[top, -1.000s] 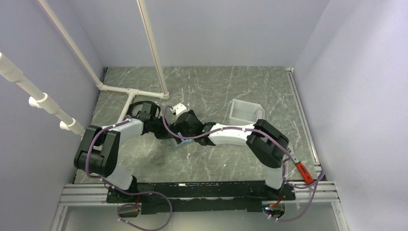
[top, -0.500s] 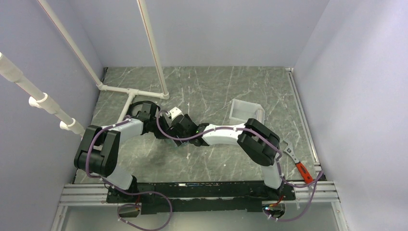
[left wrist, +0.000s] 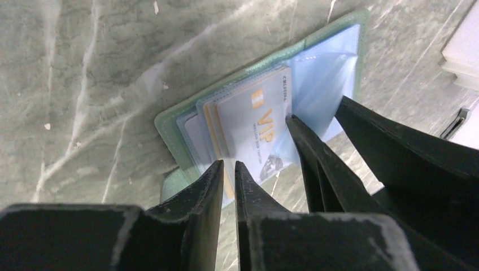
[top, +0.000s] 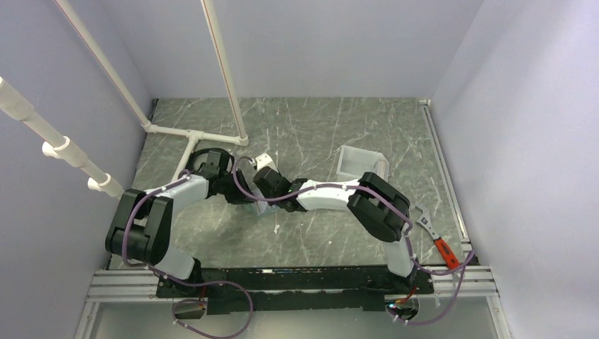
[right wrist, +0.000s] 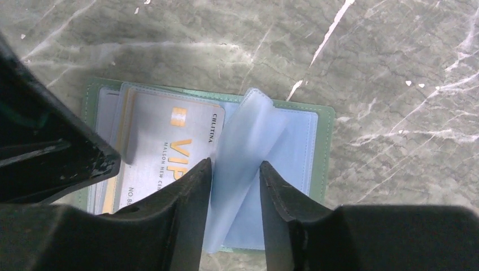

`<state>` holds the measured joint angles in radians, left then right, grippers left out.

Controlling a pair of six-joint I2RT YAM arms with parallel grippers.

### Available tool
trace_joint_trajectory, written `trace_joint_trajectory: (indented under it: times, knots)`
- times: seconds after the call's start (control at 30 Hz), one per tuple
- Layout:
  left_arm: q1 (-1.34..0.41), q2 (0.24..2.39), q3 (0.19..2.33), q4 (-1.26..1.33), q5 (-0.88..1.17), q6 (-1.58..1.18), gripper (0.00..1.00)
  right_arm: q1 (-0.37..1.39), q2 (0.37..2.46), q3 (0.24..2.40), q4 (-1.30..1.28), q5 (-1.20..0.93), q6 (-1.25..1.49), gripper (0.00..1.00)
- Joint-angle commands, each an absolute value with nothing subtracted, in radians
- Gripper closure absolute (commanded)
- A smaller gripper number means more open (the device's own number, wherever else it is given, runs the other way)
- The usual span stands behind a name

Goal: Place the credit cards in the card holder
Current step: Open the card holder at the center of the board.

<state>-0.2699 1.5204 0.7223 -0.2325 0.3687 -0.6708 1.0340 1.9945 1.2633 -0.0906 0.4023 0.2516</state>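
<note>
The left gripper (left wrist: 227, 169) sits at the near edge of the holder (left wrist: 164, 121) with its jaws almost closed, only a thin slit between them. Whether they pinch that edge I cannot tell. If they merely rest there, a tug from the other arm could slide or flip the holder, which lies open on the table. The pale card (left wrist: 254, 124) lies in the holder's left half over the orange card (left wrist: 210, 132). Neither seems fully seated, so a jolt might work them loose. Beyond, the right gripper (right wrist: 234, 175) stands part open astride the raised clear leaf (right wrist: 243, 135). A skewed close could crease the leaf, or it could slip out and fall over the cards.
</note>
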Motion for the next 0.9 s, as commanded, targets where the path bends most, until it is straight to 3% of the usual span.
trace_joint_trajectory:
  times: [0.0, 0.17, 0.47, 0.7, 0.87]
  knots:
    - [-0.273, 1.447, 0.767, -0.247, 0.401, -0.644, 0.81, 1.014, 1.996, 1.269, -0.110, 0.390, 0.285, 0.63]
    - [-0.273, 1.452, 0.768, -0.133, 0.513, -0.692, 0.85, 0.998, 1.984, 1.250, -0.090, 0.355, 0.302, 0.64]
    - [-0.278, 1.661, 0.730, -0.008, 0.551, -0.751, 0.97, 0.987, 1.961, 1.236, -0.089, 0.366, 0.325, 0.62]
    - [-0.277, 1.660, 0.701, -0.075, 0.442, -0.700, 0.99, 0.971, 1.917, 1.198, -0.232, 0.645, 0.418, 0.49]
    - [-0.276, 1.643, 0.688, -0.091, 0.433, -0.683, 0.99, 0.954, 1.789, 1.116, -0.234, 0.668, 0.373, 0.39]
